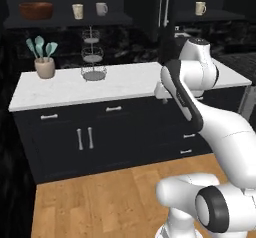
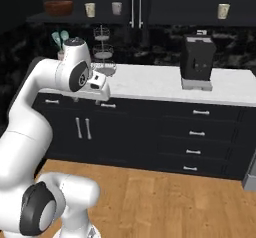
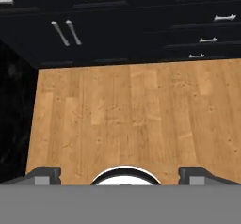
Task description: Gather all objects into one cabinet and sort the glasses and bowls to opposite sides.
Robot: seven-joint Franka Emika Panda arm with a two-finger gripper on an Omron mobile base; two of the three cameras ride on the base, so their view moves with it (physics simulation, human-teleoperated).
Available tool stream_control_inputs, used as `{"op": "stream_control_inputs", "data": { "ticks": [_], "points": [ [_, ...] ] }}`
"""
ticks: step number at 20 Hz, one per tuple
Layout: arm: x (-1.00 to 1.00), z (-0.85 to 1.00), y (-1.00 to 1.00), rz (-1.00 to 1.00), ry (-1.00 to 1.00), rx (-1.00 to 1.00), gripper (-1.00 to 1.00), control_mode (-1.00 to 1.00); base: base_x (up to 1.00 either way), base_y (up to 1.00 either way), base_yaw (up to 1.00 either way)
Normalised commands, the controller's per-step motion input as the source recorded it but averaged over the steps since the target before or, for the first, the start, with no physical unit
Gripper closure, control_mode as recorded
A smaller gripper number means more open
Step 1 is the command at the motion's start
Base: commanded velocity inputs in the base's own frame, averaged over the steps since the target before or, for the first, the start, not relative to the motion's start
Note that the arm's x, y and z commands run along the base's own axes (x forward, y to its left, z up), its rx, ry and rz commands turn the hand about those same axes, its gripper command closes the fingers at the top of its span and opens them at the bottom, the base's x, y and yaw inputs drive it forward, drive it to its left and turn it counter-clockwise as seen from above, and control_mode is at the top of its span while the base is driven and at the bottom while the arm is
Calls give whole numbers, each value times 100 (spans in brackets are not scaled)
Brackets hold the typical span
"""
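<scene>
Left base view: the wooden bowl [image 1: 36, 10] sits at the far left of the open cabinet shelf [image 1: 67, 21]; just right of it the cream tumbler [image 1: 77, 11], then the grey-beige mug [image 1: 101, 9]. The cream handled mug [image 1: 200, 8] stands alone on a second shelf, well apart, right of the white-handled door [image 1: 165, 7]. That mug is probably the one to move: likely light, rigid, glazed and slippery, breakable if dropped; grip across the body or rim, not the handle.

Right base view: same order; lone mug [image 2: 223, 11] high above the coffee machine [image 2: 196, 62]. The hand sits at counter-edge height, well below and left of the mug.

Hand view: the gripper [image 3: 120, 177] points down at wood floor [image 3: 132, 119]; fingers spread wide, nothing between them.
</scene>
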Motion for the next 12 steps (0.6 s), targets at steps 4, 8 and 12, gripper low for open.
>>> {"op": "stream_control_inputs", "data": {
  "ticks": [4, 8, 12],
  "points": [
    [0, 0, 0, 0, 0, 0, -100, 100, 0, -99, -2],
    [0, 0, 0, 0, 0, 0, -100, 100, 1, -93, -2],
    [0, 0, 0, 0, 0, 0, -100, 100, 32, -72, -2]
  ]
}}
